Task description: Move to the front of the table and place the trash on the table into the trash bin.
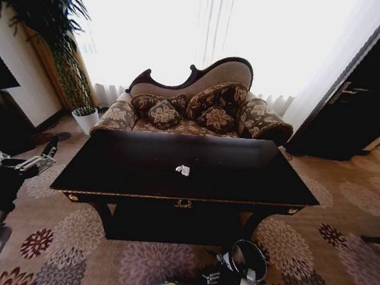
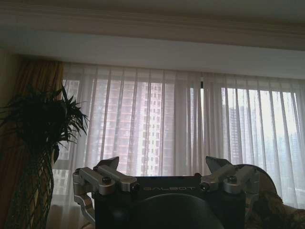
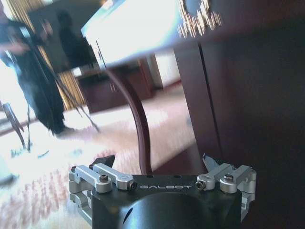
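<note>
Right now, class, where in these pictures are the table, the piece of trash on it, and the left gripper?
table (image 1: 142, 178): head view, bare dark top near the front edge.
trash (image 1: 183, 170): head view, middle of the white tissue lump.
left gripper (image 2: 164, 167): left wrist view, midway between its open fingertips.

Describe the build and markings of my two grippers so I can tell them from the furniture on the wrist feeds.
Both match: the left gripper and right gripper have a black housing lettered GALBOT in pale capitals, silver metal linkage bars with dark bolts on each side, and dark pointed fingertips. In the head view the left arm looks black with silver-white parts.
</note>
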Controlling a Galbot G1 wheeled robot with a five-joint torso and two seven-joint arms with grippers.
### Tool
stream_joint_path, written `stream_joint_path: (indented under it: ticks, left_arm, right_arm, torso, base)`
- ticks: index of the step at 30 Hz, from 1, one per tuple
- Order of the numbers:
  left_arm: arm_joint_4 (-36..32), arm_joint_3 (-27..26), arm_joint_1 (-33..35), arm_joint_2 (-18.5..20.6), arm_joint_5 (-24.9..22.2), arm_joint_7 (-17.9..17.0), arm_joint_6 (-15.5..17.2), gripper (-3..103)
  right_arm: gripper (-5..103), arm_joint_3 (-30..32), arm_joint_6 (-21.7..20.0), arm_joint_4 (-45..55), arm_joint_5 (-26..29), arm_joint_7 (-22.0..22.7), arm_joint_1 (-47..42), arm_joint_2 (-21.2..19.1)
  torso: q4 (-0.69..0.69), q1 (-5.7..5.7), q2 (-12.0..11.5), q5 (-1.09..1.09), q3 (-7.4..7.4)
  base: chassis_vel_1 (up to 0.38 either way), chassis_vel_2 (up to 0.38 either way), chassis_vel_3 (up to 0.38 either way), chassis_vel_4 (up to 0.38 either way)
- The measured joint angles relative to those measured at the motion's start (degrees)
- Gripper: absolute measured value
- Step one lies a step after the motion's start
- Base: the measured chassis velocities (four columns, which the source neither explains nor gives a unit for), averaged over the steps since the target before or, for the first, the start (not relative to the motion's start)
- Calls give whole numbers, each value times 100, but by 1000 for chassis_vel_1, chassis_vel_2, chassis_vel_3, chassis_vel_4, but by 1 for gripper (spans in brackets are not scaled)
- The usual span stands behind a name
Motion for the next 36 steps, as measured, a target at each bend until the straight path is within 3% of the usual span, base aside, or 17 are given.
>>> stream_joint_path:
  ticks: [14,18,23,26,28,29,32,34,36]
  left_arm:
    - [71,67,-50,25,52,-2,0,100]
    - [83,95,-64,27,53,-2,0,100]
    - [106,94,-73,54,53,-2,1,100]
    - [119,79,-79,91,39,-2,1,100]
    - [120,79,-83,95,34,-2,1,100]
    - [112,80,-85,98,25,-2,2,100]
    - [87,80,-84,96,18,-2,3,100]
    - [24,51,-64,94,-23,-2,6,100]
    - [-16,10,-47,99,-60,-2,9,100]
  right_arm:
    - [100,474,-412,2550,934,-568,-741,247]
    - [100,641,-625,3165,1189,-540,-771,186]
    - [100,863,-818,3831,1329,-192,-744,0]
    - [100,893,-999,4306,1315,605,-744,-239]
    - [100,871,-1050,4395,1285,824,-725,-292]
    - [100,802,-1180,4589,1173,1310,-671,-392]
    - [100,724,-1312,4734,1056,1714,-633,-458]
    - [100,506,-1739,5076,863,2840,-611,-626]
    - [100,321,-2093,5298,824,3656,-603,-789]
  torso:
    - [-1,0,0,0,0]
    - [0,0,0,0,0]
    - [0,0,0,1,1]
    - [-1,0,0,1,1]
    - [0,0,0,0,1]
    - [0,0,0,1,1]
    - [0,0,0,1,1]
    - [-1,0,0,1,1]
    - [-1,0,0,1,1]
  base:
    - [0,0,0,0]
    - [0,0,0,0]
    - [0,0,0,0]
    - [0,0,0,0]
    - [0,0,0,0]
    - [0,0,0,0]
    - [0,0,0,0]
    - [0,0,0,0]
    - [0,0,0,0]
